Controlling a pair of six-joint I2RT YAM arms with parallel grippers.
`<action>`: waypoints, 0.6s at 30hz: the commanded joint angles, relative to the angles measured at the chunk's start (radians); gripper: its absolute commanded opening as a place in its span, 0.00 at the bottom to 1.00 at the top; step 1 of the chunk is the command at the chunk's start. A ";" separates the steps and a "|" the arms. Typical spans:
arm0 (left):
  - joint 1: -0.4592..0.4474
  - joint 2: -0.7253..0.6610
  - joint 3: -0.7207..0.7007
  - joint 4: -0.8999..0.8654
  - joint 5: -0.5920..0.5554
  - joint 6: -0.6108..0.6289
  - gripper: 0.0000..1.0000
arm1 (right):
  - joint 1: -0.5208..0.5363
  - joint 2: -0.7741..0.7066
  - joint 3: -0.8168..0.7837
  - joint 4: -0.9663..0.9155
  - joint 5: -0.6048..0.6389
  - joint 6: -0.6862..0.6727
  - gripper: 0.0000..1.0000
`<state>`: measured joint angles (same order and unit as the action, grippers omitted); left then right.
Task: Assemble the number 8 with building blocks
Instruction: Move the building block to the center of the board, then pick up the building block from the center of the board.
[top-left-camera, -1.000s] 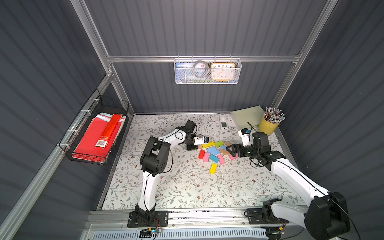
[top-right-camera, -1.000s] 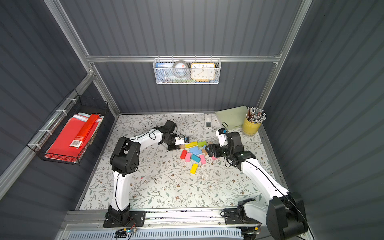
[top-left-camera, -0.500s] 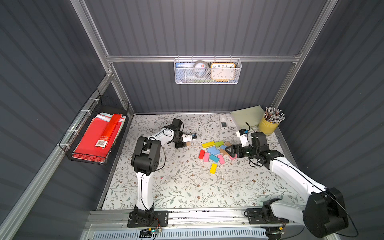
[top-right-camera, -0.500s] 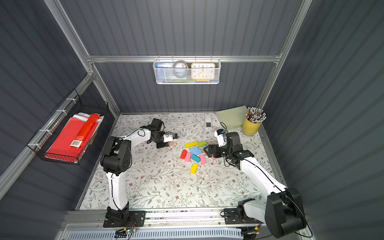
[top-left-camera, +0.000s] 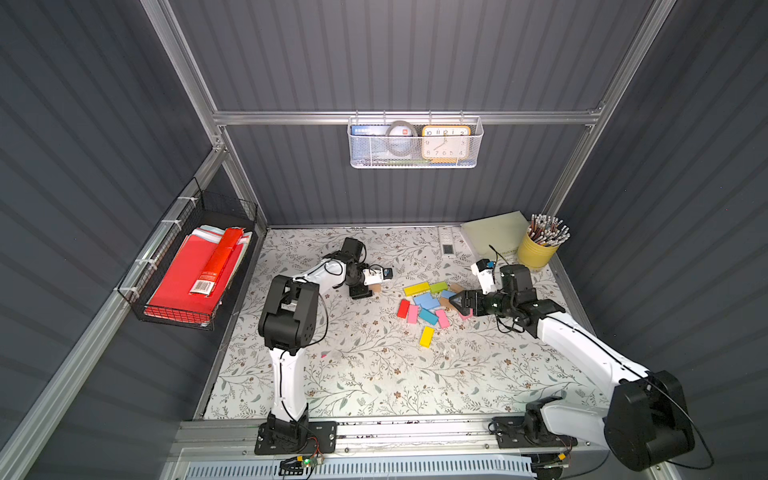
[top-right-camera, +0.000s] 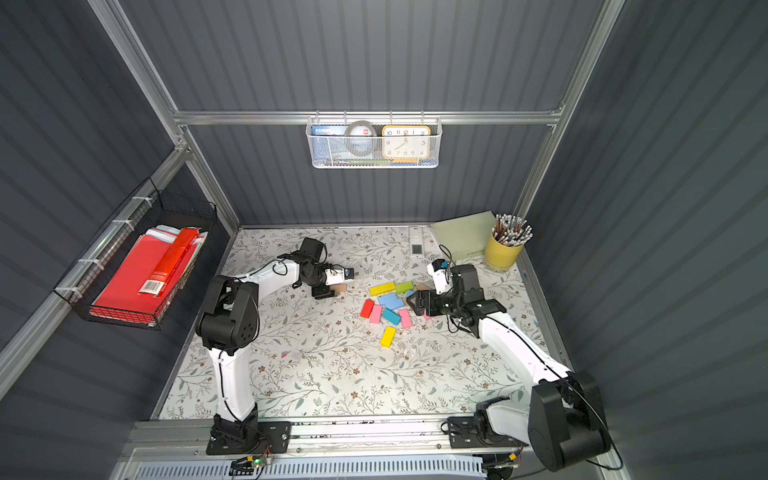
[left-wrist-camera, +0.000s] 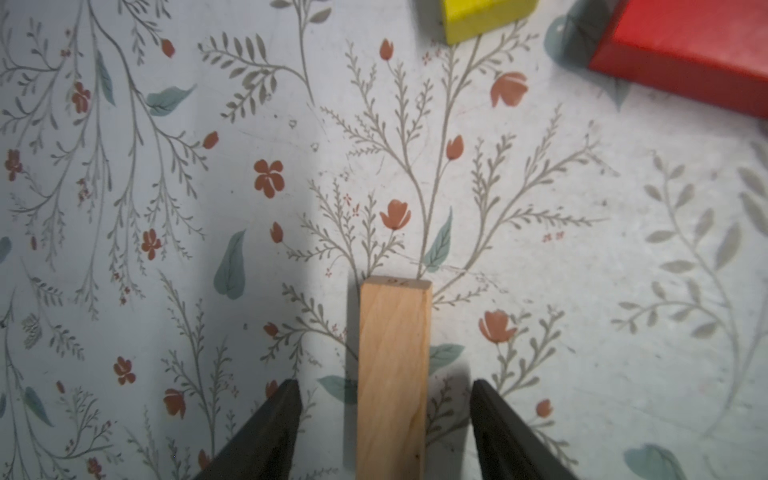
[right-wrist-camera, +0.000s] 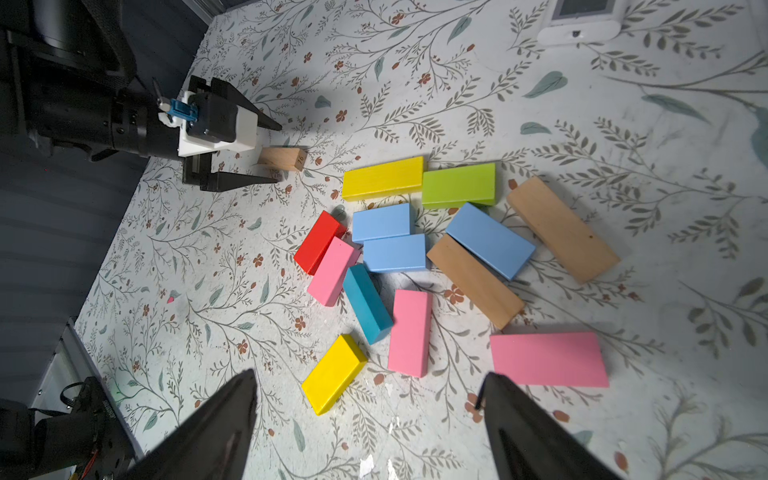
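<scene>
The building blocks (top-left-camera: 428, 301) lie flat in a loose cluster at mid-table, seen in both top views, with no number 8 in view. The right wrist view shows yellow (right-wrist-camera: 382, 178), green (right-wrist-camera: 458, 185), light blue (right-wrist-camera: 381, 221), red (right-wrist-camera: 318, 242), teal (right-wrist-camera: 368, 303), pink (right-wrist-camera: 410, 332) and tan (right-wrist-camera: 561, 228) ones. Left of the cluster, one tan block (left-wrist-camera: 392, 374) stands on its edge on the mat. My left gripper (left-wrist-camera: 384, 384) is open around it with a gap on each side. My right gripper (right-wrist-camera: 370, 376) hovers open at the cluster's right edge, with nothing between its fingers.
A yellow pencil cup (top-left-camera: 538, 253), a green pad (top-left-camera: 494, 237) and a white remote (top-left-camera: 446, 245) sit at the back right. A black wire basket (top-left-camera: 187, 274) with red folders hangs on the left wall. A white mesh basket (top-left-camera: 415, 143) hangs on the back wall.
My left gripper carried the tan block leftward away from the cluster, then opened; the block now stands free between its jaws. The right arm has barely moved.
</scene>
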<state>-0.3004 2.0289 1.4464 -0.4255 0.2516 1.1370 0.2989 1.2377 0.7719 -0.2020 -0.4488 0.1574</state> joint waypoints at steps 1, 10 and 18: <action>-0.006 -0.156 0.025 0.101 0.080 -0.175 0.76 | -0.003 -0.005 0.016 0.013 -0.005 0.015 0.89; -0.007 -0.310 0.091 0.182 0.133 -0.977 0.99 | 0.002 -0.002 0.044 0.026 0.077 0.054 0.89; -0.006 -0.468 -0.225 0.508 0.327 -1.432 1.00 | 0.002 -0.010 0.030 0.017 0.124 0.063 0.91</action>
<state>-0.3023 1.6131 1.3190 -0.0597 0.4908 -0.0265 0.2989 1.2377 0.7929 -0.1864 -0.3515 0.2108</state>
